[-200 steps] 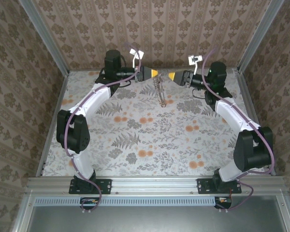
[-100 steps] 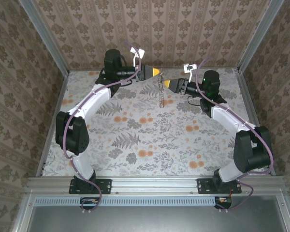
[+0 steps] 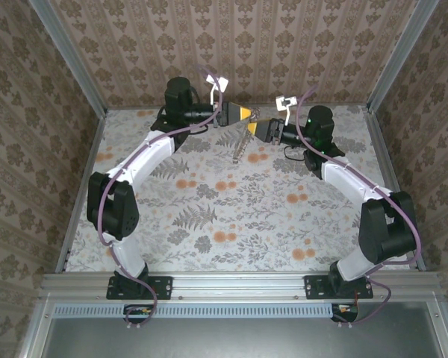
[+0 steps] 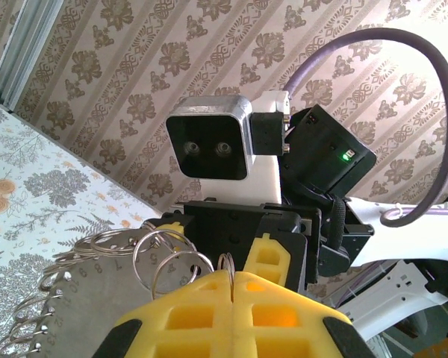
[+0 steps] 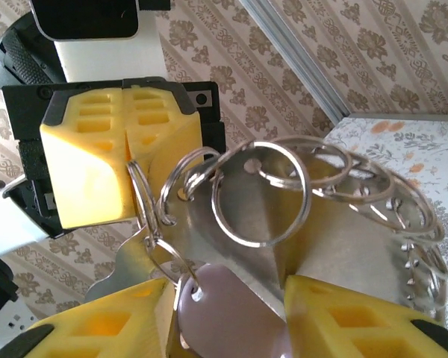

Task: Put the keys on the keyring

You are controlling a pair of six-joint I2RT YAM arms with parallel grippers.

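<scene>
While the left pincer is clamped on a loop of the keyring, the key sits between the fingers of the right pincer; whether they grip it, cannot tell. Key's hole looks already threaded on a ring. Judged nearly done, with release remaining.

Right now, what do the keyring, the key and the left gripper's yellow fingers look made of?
The keyring: bright steel-like wire, mirror glints. The key: flat metal, probably, with a duller purplish-grey sheen. The left gripper fingers: matte yellow plastic, likely moulded or printed, with recessed pockets.
</scene>
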